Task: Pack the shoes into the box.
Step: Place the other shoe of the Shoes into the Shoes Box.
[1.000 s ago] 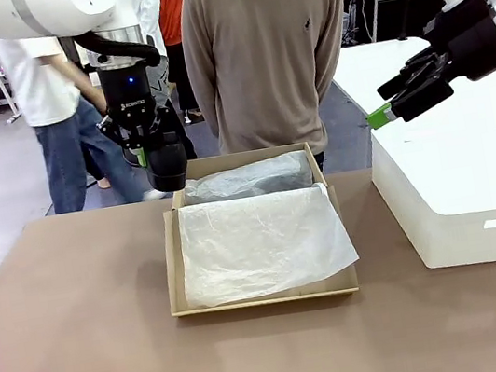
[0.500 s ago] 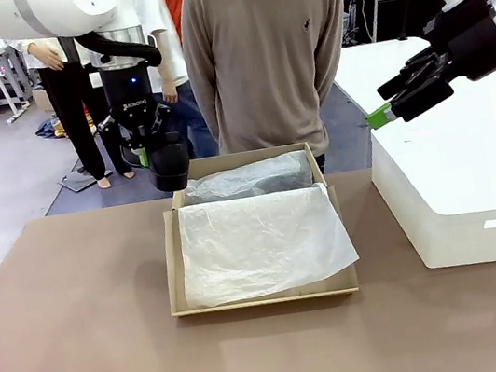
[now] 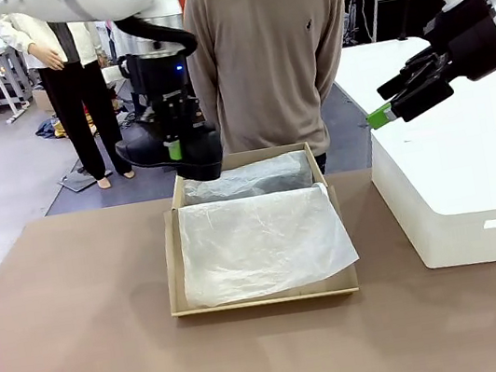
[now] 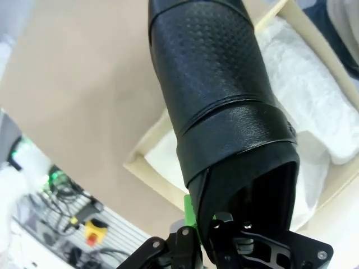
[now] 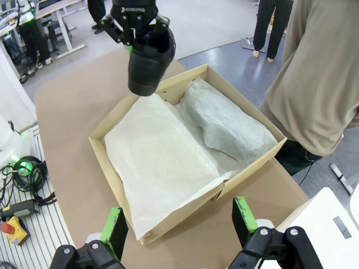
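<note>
The left end effector was clamped on a shoe, holding it in the air above the far left corner of the box. The box sat on the desk and was lined with tissue. The right end effector hung above the white block, jaws spread wide.

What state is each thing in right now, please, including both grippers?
box: open, on the table.
tissue paper: spread flat across the box's near part.
wrapped bundle: lying along the far wall.
shoe: airborne, clamped at its opening, over the box's far left corner.
left gripper: shut on the shoe.
right gripper: open, empty.
</note>
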`<state>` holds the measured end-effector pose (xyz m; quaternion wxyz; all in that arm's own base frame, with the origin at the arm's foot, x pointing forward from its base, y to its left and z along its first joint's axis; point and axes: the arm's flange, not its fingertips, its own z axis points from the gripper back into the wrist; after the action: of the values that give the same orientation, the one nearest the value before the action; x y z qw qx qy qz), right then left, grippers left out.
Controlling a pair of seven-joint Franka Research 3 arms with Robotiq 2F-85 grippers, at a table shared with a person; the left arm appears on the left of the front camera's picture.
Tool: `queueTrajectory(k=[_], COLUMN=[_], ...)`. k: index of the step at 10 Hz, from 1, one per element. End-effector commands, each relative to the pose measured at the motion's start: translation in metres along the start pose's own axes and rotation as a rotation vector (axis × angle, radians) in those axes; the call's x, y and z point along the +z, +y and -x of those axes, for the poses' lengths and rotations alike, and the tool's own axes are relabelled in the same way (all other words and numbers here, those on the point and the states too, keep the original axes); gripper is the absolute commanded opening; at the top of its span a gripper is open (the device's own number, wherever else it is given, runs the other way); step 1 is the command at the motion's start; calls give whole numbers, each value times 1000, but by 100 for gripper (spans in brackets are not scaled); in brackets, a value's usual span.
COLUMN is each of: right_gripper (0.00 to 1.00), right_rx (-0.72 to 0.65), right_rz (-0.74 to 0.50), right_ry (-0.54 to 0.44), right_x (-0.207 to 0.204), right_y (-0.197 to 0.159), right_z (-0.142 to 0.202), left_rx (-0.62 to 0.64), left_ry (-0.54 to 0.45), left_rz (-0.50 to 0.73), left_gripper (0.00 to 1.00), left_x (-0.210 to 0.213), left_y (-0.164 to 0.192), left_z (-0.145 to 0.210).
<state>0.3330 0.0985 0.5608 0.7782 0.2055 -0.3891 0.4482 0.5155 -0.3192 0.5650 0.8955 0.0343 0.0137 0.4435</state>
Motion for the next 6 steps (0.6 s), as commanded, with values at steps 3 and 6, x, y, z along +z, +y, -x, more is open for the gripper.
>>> queueTrajectory(k=[3,6], right_gripper=[100,100], right_rx=[9,9], right_rz=[-12,-12], right_ry=[-14,-14], right_x=[-1,-1], right_y=[-2,-2], right_z=[0,0], left_rx=[111,212], left_ry=[-3,-4], left_rz=[79,115], left_gripper=[0,0], left_x=[8,-1], left_y=[-46,-65], left_z=[56,74])
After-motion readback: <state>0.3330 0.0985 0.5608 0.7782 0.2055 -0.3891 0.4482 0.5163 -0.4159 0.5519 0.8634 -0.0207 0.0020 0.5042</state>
